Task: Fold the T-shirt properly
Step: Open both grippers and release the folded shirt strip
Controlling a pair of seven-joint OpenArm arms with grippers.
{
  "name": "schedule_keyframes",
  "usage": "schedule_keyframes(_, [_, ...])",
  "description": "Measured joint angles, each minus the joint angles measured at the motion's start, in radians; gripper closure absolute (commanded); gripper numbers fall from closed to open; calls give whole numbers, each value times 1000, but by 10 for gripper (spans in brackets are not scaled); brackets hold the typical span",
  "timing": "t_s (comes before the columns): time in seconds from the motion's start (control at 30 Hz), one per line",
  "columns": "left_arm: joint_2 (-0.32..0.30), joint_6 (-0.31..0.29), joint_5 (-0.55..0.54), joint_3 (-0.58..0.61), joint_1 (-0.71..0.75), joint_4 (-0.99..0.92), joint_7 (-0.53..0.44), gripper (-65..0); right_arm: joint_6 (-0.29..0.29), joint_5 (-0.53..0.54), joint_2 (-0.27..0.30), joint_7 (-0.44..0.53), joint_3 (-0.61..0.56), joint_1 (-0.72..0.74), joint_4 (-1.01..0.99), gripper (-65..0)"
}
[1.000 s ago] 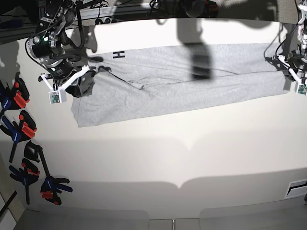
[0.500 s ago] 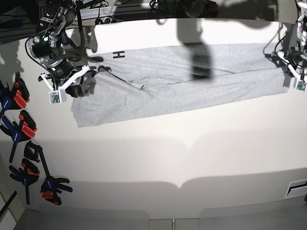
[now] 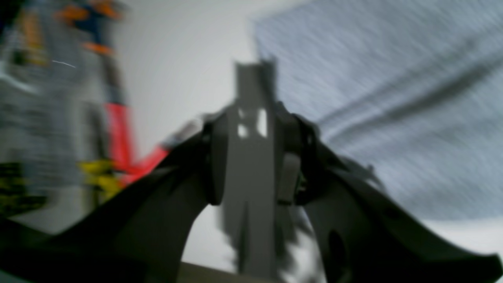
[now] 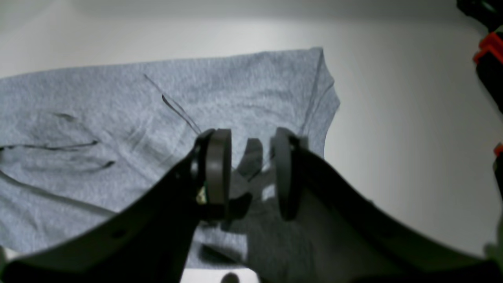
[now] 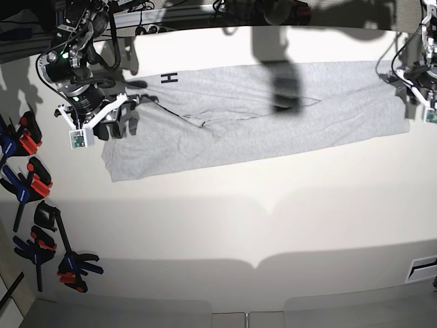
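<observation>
Grey T-shirt (image 5: 252,113) lies as a long band across the frame's upper half (left to right), right gripper (image 4: 249,173) and left gripper (image 3: 251,165) part-open, empty, one at each end.

Heather-grey T-shirt (image 5: 259,109) — black letter "H"; white table (image 5: 273,225); red-and-blue clamps (image 5: 27,184).

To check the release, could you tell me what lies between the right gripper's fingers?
Nothing is clamped: in the right wrist view the right gripper stands open, and through the gap only the T-shirt lying on the table below shows.
</observation>
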Motion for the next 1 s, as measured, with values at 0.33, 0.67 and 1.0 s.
schedule_keyframes(0.33, [0, 82, 291, 0, -3, 0, -55, -177, 0, 0, 0, 78, 0, 0, 0, -178])
schedule_keyframes(0.67, [0, 87, 473, 0, -3, 0, -58, -183, 0, 0, 0, -27, 0, 3, 0, -270])
schedule_keyframes(1.0, [0, 195, 393, 0, -3, 0, -58, -349, 0, 0, 0, -27, 0, 3, 0, -270])
